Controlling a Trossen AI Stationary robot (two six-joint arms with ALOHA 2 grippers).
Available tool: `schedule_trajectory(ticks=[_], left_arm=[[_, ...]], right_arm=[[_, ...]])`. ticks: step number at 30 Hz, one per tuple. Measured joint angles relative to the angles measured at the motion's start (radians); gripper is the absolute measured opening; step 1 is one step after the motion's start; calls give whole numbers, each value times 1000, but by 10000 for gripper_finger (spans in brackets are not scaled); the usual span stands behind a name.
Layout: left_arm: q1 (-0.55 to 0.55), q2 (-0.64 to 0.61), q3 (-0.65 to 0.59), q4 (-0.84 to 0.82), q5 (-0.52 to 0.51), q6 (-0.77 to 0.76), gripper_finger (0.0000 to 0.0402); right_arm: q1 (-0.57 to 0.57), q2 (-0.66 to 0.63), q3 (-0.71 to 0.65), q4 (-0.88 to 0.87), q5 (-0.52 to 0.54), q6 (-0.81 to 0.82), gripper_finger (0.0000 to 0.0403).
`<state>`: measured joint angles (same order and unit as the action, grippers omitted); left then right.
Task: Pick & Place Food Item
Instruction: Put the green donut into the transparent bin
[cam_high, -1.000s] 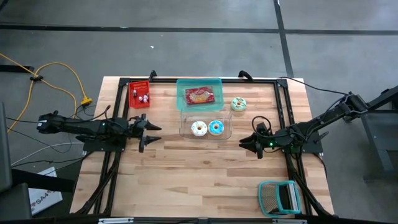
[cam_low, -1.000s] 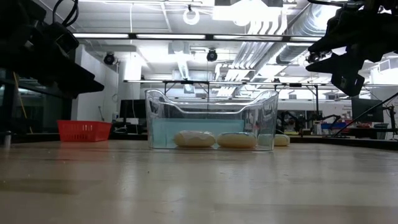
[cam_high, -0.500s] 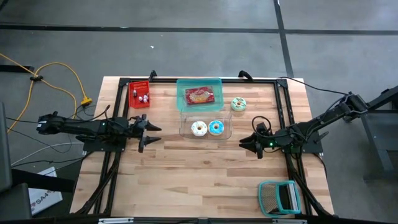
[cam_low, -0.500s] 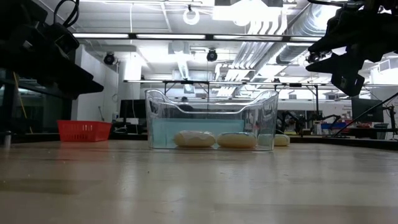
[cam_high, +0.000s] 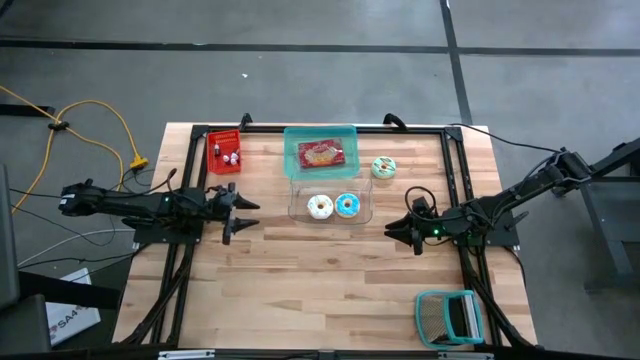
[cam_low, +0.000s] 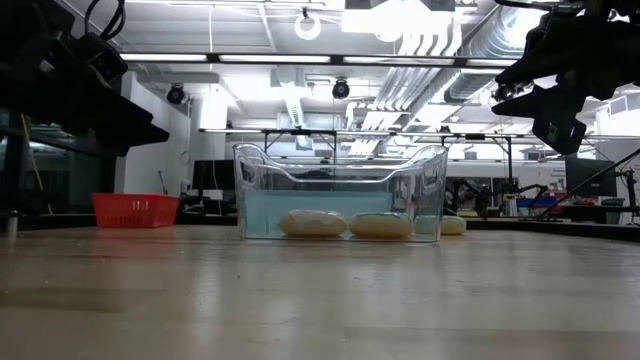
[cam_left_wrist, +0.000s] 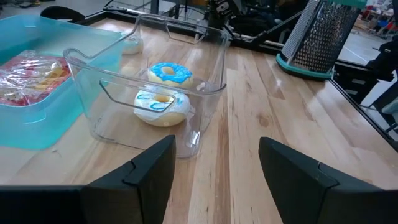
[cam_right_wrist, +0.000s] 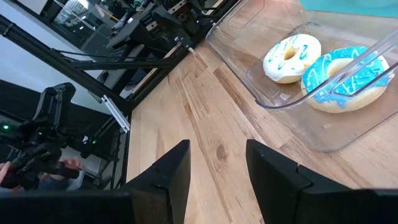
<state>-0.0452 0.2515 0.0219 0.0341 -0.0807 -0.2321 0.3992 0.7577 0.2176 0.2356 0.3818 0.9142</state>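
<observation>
A clear plastic container (cam_high: 330, 203) stands on the wooden table with two donuts lying flat on its bottom, a white-iced one (cam_high: 320, 207) and a blue-iced one (cam_high: 347, 206). A green-iced donut (cam_high: 384, 167) lies flat on the table to the container's far right. My left gripper (cam_high: 250, 213) hovers open at the container's left, nothing between its fingers (cam_left_wrist: 216, 143). At the container's right my right gripper (cam_high: 398, 236) hovers open above the table, and it too holds nothing (cam_right_wrist: 217, 146).
A teal tray (cam_high: 320, 152) holding a wrapped red food pack touches the container's far side. A red basket (cam_high: 225, 152) stands at the far left. A teal-framed grater (cam_high: 450, 318) lies at the near right. Bare wood spreads along the near side.
</observation>
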Motion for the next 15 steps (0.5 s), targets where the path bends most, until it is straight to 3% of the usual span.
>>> schedule_trajectory(ticks=[15], left_arm=[[0, 0, 0, 7, 0, -5, 225]], right_arm=[[0, 0, 0, 0, 0, 0, 144]])
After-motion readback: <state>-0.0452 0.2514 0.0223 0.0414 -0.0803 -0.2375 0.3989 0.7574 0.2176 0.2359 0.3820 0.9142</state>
